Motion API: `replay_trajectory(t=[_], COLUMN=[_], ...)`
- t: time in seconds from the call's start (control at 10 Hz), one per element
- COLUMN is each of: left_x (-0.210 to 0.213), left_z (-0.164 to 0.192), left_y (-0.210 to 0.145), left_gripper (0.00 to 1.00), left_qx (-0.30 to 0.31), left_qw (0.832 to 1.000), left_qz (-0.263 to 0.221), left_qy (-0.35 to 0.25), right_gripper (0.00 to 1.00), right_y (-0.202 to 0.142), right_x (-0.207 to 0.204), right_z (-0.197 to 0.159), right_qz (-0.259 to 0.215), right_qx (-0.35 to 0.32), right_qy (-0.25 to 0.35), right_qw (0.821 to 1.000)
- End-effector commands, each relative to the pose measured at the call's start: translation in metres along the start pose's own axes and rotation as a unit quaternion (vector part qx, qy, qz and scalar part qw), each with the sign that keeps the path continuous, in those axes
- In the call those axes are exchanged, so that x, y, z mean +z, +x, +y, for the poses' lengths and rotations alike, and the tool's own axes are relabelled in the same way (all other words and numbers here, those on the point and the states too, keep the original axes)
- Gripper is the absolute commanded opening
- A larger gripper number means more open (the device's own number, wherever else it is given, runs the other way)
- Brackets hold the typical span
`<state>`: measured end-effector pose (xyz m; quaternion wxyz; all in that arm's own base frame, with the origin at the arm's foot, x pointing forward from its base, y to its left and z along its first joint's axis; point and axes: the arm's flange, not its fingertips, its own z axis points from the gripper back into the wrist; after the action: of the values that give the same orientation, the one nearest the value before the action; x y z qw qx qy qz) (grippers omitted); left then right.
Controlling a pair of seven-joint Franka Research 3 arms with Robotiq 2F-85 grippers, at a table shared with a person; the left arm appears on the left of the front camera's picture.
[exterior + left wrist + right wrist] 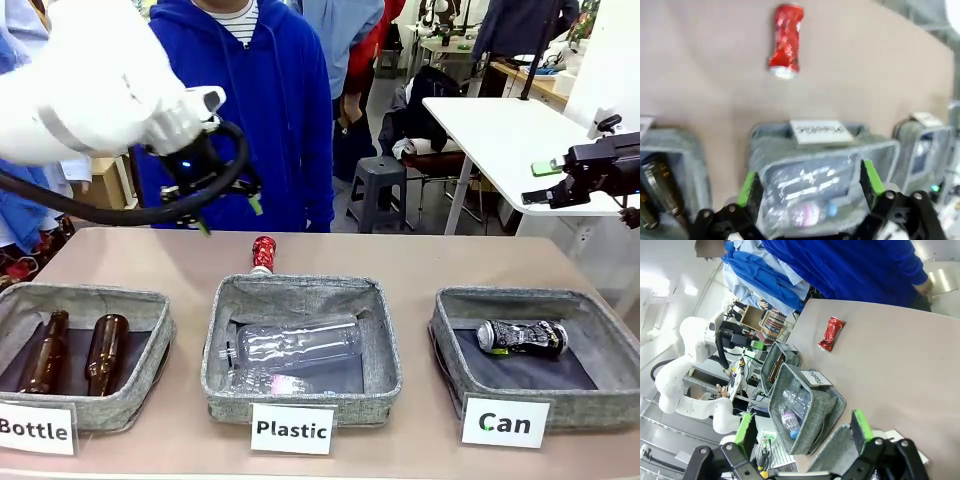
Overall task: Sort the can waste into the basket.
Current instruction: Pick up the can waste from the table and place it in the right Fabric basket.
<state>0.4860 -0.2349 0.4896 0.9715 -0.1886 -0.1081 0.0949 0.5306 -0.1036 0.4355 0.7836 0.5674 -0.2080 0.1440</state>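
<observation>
"Bottle" label (36,428); "Plastic" label (292,429); "Can" label (505,422) on basket (604,345).

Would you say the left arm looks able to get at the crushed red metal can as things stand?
Probably yes. The left arm's fingers hang open above the table, near the crushed red metal can, which lies alone behind the grey fabric basket labelled Plastic; nothing stands between them.

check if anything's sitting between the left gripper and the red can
Nothing visible does. The left gripper hangs open in the air, and the red can lies alone on bare tabletop just beyond the Plastic basket, apart from its rim.
</observation>
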Motion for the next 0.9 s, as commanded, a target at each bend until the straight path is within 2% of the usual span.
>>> replay_trajectory(t=[0.0,0.1,0.3,0.4,0.5,0.8], left_x=[-0.021,-0.032,-0.043,-0.042,-0.046,-0.049], left_z=[-0.022,-0.039,-0.066,-0.069,-0.052,-0.06], left_y=[0.001,-0.003,0.0,0.004,-0.012,-0.008], left_gripper=[1.0,1.0,1.0,1.0,1.0,1.0], left_qx=[0.013,-0.032,-0.088,-0.056,-0.063,-0.069], left_qw=[0.998,0.999,0.996,0.997,0.998,0.997], left_qz=[-0.064,-0.034,-0.01,-0.018,-0.023,-0.016], left_qy=[0.016,0.021,0.031,0.055,0.018,0.027], right_gripper=[1.0,1.0,1.0,1.0,1.0,1.0], right_y=[-0.001,-0.001,-0.001,-0.001,-0.001,-0.001], right_x=[0.0,0.0,0.0,0.0,0.0,0.0], right_z=[0.002,0.002,0.002,0.002,0.002,0.002], right_qz=[0.002,0.002,0.002,0.002,0.002,0.002], right_qx=[0.009,0.009,0.009,0.009,0.009,0.009], right_qy=[-0.008,-0.008,-0.008,-0.008,-0.008,-0.008], right_qw=[1.0,1.0,1.0,1.0,1.0,1.0])
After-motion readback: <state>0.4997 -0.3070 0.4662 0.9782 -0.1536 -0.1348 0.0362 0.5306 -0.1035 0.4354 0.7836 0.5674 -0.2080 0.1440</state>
